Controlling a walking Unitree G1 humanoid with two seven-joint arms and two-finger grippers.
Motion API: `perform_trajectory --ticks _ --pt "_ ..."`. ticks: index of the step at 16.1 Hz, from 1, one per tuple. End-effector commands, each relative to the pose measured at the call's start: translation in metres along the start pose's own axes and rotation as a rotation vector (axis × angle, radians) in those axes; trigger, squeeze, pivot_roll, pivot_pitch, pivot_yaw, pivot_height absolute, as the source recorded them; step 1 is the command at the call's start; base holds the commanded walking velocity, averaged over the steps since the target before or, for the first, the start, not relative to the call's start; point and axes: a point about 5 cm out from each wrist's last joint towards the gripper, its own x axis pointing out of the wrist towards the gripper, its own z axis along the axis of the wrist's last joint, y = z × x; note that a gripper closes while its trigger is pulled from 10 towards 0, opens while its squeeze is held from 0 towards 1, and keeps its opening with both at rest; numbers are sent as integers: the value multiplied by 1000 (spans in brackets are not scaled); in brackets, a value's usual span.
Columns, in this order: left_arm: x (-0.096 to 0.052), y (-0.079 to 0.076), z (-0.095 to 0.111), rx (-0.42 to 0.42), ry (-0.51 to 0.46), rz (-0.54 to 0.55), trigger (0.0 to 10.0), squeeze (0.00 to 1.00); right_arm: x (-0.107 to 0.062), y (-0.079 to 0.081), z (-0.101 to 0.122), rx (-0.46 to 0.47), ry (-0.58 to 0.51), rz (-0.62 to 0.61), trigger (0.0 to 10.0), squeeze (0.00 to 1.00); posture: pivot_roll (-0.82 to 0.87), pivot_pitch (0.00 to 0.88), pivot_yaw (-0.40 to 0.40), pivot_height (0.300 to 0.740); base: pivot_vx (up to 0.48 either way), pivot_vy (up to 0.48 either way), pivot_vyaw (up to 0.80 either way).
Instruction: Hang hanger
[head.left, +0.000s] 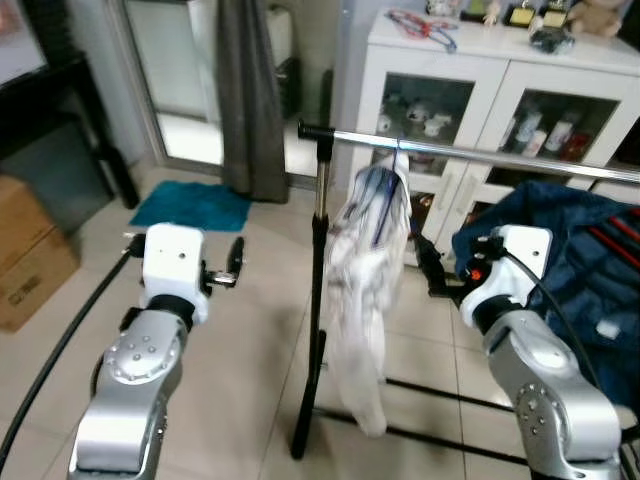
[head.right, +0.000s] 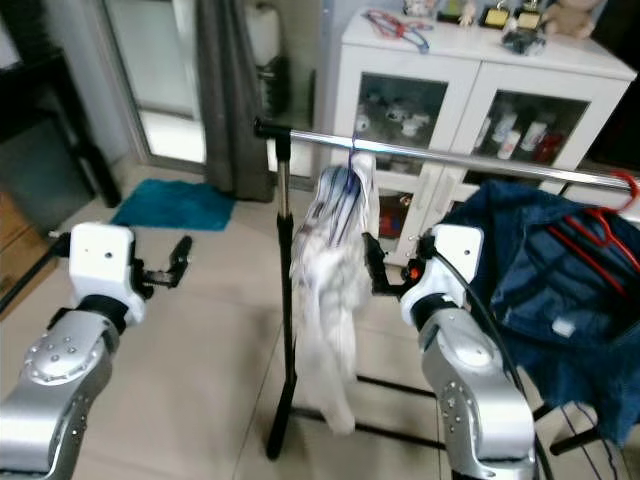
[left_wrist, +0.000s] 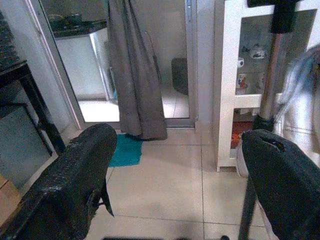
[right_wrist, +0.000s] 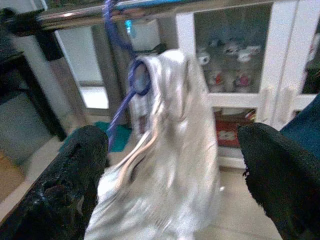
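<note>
Already the hanging looks done: the rail (head.left: 480, 152) carries the white garment (head.left: 368, 290), whose blue hanger (right_wrist: 122, 75) hooks over the bar close to the rail's upright post (head.left: 320, 300). We judge the step in hand to be the release or the check after it. The blue jacket (head.left: 570, 260) drapes further along the rail, away from the post. We hold our right gripper (right_wrist: 170, 175) just beside the garment, on the side away from the post, its fingers (right_wrist: 280, 170) spread apart and grasping nothing. Our left gripper (left_wrist: 175, 180) sits on the far side of the post from the garment, fingers also released and empty. Next we would draw the right arm back from the rail without snagging the cloth. One arm of the hanger shows outside the garment, and its hook is blurred, so we cannot tell how securely it sits.
</note>
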Motion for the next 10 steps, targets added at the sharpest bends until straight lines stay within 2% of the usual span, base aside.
perform_trajectory --ticks 1,3,6,8,10 --pt "2 -10 3 0 -10 -56 10000 0 -2 -9 7 -25 -6 -25 10000 0 -43 0 -6 740 450 0 0" --pt "3 -12 3 10 -1 -85 10000 0 -1 -7 12 -24 -5 1 10000 0 -43 0 -7 740 412 0 0" --pt "0 -15 2 3 2 -143 10000 0 -4 -8 16 8 19 33 10000 0 -45 0 -9 740 0 0 0" --pt "-5 -19 2 -12 -3 -249 10000 0 -8 -12 20 -30 20 89 10000 0 -49 0 -13 740 0 0 0" --pt "-8 -25 1 29 2 -348 10000 0 -14 -12 28 -52 41 189 10000 0 -53 0 -11 740 0 0 0"
